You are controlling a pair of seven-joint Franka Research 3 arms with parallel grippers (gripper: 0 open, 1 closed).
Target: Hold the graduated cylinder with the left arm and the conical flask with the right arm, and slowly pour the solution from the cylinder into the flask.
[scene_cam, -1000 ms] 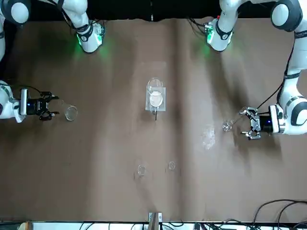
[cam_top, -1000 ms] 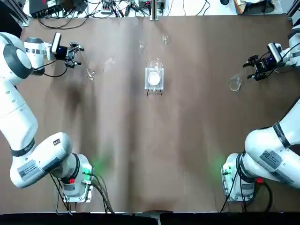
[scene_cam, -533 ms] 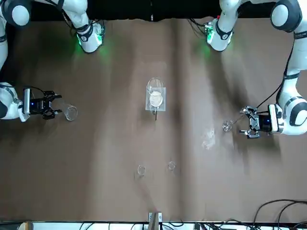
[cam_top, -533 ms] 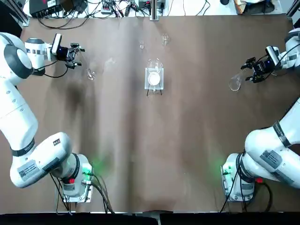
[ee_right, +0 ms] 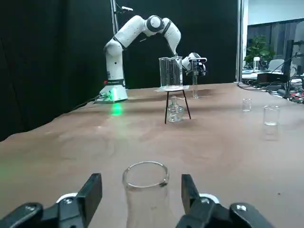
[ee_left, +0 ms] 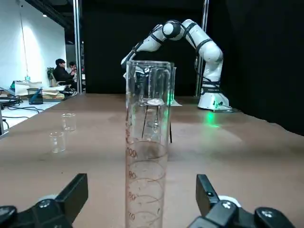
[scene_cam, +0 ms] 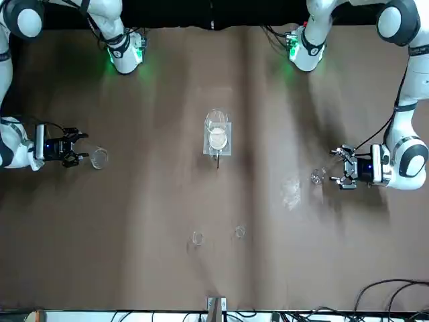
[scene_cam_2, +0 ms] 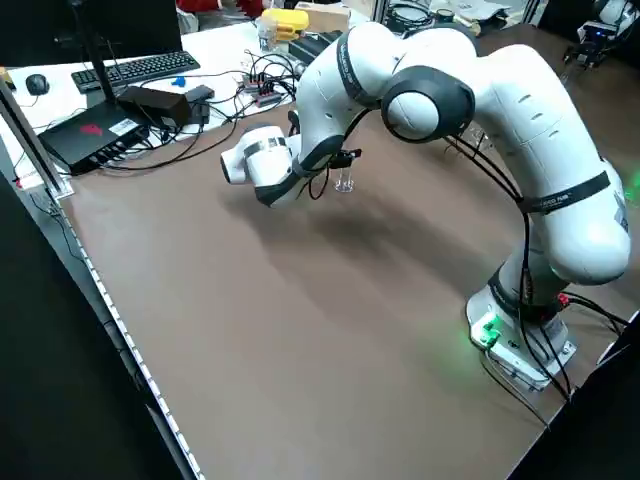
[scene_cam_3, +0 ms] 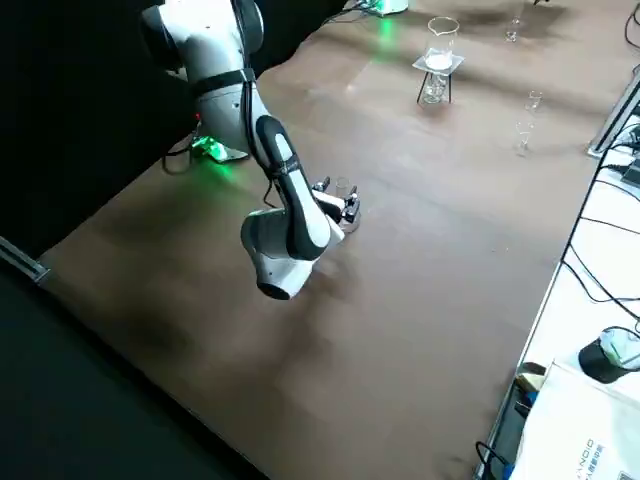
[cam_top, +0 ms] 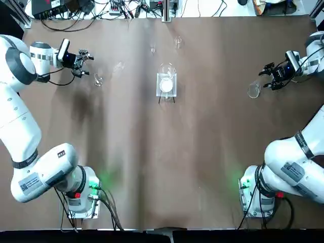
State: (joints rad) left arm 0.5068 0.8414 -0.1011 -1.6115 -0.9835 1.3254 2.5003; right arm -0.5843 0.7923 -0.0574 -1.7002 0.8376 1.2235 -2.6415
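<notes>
— Two tools are seen; how are they set?
— The left is spread wide, the right partly shut: the left tool (cam_top: 83,63) at the top view's upper left beside the upright graduated cylinder (cam_top: 97,80), the right tool (cam_top: 268,77) at its upper right beside the conical flask (cam_top: 253,90). Nothing is gripped; both vessels stand on the brown surface (cam_top: 162,152).

The tabletop (cam_top: 152,152) carries one graduated cylinder (cam_top: 97,80) near its left edge and one conical flask (cam_top: 253,90) near its right edge. One beaker on a stand (cam_top: 166,83) sits mid-table toward the far edge, with two small beakers (cam_top: 177,42) by that edge. Two robot arms (cam_top: 30,152) stand at the near corners.
</notes>
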